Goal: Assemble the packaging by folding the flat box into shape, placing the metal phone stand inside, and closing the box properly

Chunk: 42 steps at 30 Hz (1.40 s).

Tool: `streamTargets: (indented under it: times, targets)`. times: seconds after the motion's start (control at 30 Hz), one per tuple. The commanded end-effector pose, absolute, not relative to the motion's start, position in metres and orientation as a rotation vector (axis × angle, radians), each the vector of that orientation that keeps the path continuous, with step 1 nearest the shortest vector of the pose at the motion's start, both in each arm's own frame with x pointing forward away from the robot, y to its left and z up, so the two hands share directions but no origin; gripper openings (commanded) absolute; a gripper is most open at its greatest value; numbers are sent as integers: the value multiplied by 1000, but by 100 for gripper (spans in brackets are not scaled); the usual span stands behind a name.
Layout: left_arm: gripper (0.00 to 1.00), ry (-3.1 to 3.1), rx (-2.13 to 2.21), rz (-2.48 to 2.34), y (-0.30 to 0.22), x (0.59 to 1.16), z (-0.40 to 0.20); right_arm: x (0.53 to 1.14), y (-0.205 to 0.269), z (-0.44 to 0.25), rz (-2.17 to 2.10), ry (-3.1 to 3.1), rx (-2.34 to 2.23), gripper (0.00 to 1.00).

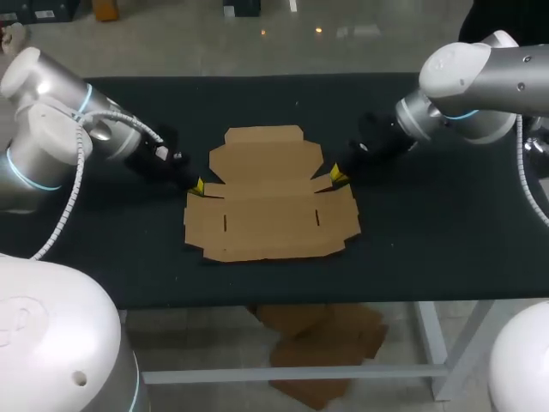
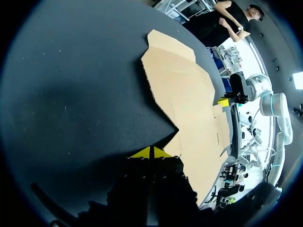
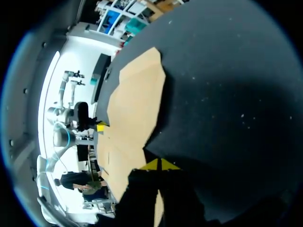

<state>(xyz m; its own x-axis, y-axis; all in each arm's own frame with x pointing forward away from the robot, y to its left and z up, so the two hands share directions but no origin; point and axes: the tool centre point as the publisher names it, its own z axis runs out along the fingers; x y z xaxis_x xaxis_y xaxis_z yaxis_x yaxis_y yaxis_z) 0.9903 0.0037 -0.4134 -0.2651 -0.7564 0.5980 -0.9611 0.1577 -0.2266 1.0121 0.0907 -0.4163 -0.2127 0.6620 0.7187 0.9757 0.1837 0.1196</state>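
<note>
The flat box point(image 1: 270, 202) lies unfolded on the black table point(image 1: 446, 240), with all panels level on the surface. The box's nearest section is its widest panel, which carries 2 short slits, 1 toward each side. Beyond that panel, the box narrows at 2 side notches. The left gripper point(image 2: 150, 152) sits at the box's left notch, just beside the cardboard edge, low over the table. Its 2 yellow tips are pressed together with nothing between them. The right gripper point(image 3: 161, 164) sits at the box's right notch, just beside that edge. Its 2 yellow tips are likewise closed on themselves, holding nothing. The box's farthest part is a narrower flap, pointing away from both grippers.
</note>
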Motion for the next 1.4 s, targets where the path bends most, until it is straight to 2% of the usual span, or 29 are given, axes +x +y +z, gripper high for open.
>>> streamTargets:
  times: [0.03, 1.4]
  targets:
    - [0, -2094, 1632, 820, 3, 994, -416, 1011, 93, -417, -784, -1949, -1544, 0]
    - [0, -2186, 1659, 815, -17, 983, -406, 1000, 104, -417, -801, -1970, -1630, 0]
